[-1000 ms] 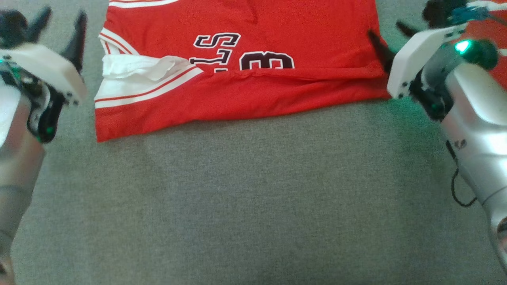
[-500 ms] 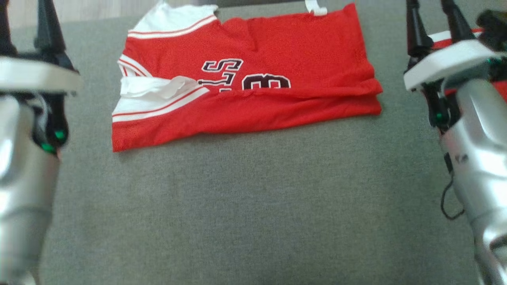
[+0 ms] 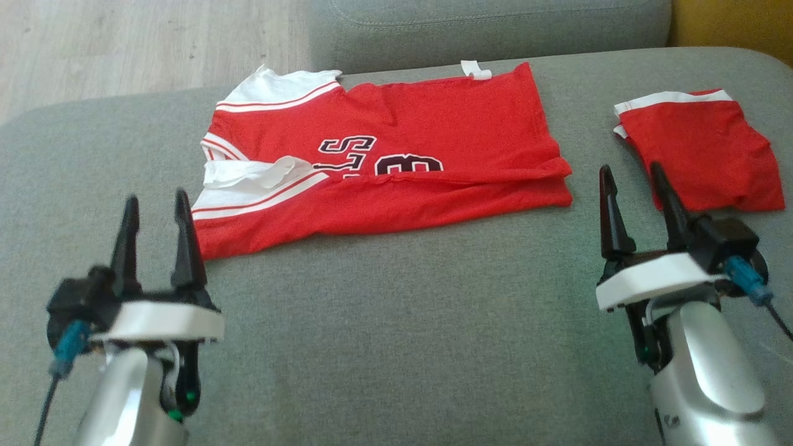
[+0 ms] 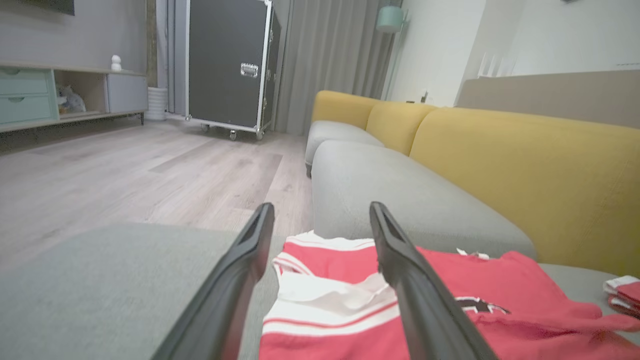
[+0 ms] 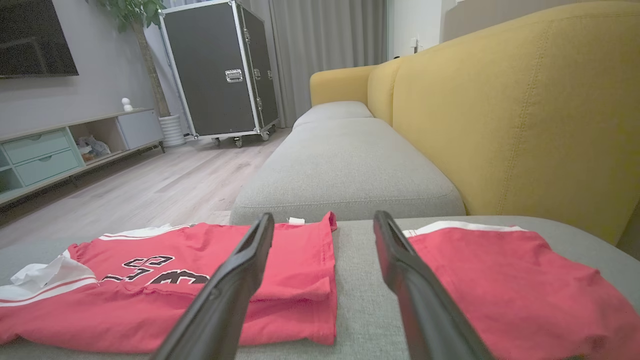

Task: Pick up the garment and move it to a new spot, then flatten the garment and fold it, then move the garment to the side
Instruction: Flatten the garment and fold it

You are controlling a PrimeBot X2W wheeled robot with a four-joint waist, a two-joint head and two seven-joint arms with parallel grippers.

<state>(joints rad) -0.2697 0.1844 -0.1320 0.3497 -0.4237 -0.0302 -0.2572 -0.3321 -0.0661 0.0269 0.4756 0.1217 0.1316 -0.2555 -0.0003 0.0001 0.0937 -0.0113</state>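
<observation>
Folding the jersey (image 3: 433,124) a second time is judged to be the step in hand. Its near edge already lies turned over the front and covers the lower half of the printed number (image 3: 409,166).

1. Left gripper (image 3: 156,196): it hovers low over the grey sofa seat (image 3: 396,322), just short of the jersey's near left corner. Its fingers are apart and hold nothing. For a clean fold, pinch both layers at that corner so the first fold does not open.
2. Left end of the jersey: a crumpled white flap (image 3: 248,173) lies beside the striped white band. Smooth it flat first, or it will likely bulge inside the fold.
3. Middle: the jersey lies across the far middle of the seat, with its long side running left to right. The cloth looks thin and limp, so lift it low and carry it over slowly.
4. Right end: two layers sit stacked with a shallow crease. A small white label (image 3: 476,69) sticks out at the far edge.
5. Right gripper (image 3: 629,167): it hovers near the jersey's near right corner, fingers apart and empty. Take this corner at the same height as the left one to keep the edges square.
6. Far right: a second red garment (image 3: 700,148) lies folded, with bare seat between it and the jersey. Keep the fold clear of it.
</observation>
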